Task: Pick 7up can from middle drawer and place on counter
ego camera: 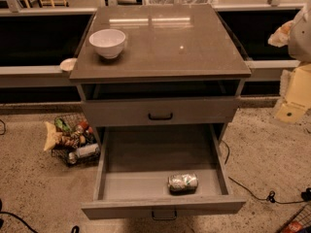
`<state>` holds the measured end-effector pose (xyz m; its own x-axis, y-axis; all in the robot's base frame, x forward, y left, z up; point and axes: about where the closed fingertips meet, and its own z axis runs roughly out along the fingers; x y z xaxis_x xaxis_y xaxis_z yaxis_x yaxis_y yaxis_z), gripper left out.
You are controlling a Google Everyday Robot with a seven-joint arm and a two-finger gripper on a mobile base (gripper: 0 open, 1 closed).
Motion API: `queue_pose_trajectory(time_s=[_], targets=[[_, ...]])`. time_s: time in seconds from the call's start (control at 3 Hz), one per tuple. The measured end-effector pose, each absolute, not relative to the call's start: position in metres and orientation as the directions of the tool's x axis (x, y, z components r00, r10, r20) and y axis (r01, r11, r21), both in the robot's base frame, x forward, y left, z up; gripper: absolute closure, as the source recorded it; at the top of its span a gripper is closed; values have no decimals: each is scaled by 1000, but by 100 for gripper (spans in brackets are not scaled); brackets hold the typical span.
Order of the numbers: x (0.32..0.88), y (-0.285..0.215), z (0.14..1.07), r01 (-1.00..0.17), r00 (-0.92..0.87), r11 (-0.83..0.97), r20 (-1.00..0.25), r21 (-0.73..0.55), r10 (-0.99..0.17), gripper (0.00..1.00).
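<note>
The 7up can [183, 182] lies on its side on the floor of the open middle drawer [146, 186], near the front wall, right of centre. The drawer is pulled far out, and its small dark handle [164, 214] shows at the bottom. The counter [160, 47] is a glossy grey-brown slab above the drawers. My gripper [293, 98] shows as pale cream parts at the right edge of the view. It is to the right of the cabinet and well apart from the can, and it holds nothing that I can see.
A white round bowl [108, 42] stands on the counter's left side. The drawer front above [160, 113] has a black handle. A wire basket of snacks [73, 140] sits on the floor at the left. Cables [252, 193] lie on the floor at the right.
</note>
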<state>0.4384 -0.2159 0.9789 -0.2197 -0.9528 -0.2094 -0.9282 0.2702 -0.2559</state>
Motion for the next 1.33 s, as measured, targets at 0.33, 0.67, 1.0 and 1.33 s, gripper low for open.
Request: queue_pose_trajectory(time_s=[0.33,0.67,1.0,1.33], targets=[[438,-216,979,-928,-220,270,-209,-256,-953,0],[439,-213,967,-930,-200,260,-236,-260,-951,0],[439,-204,937,-932,-176,262,-318,-251,-932,0],[439,-204,937,-932,-176,262,-318,-251,-932,0]])
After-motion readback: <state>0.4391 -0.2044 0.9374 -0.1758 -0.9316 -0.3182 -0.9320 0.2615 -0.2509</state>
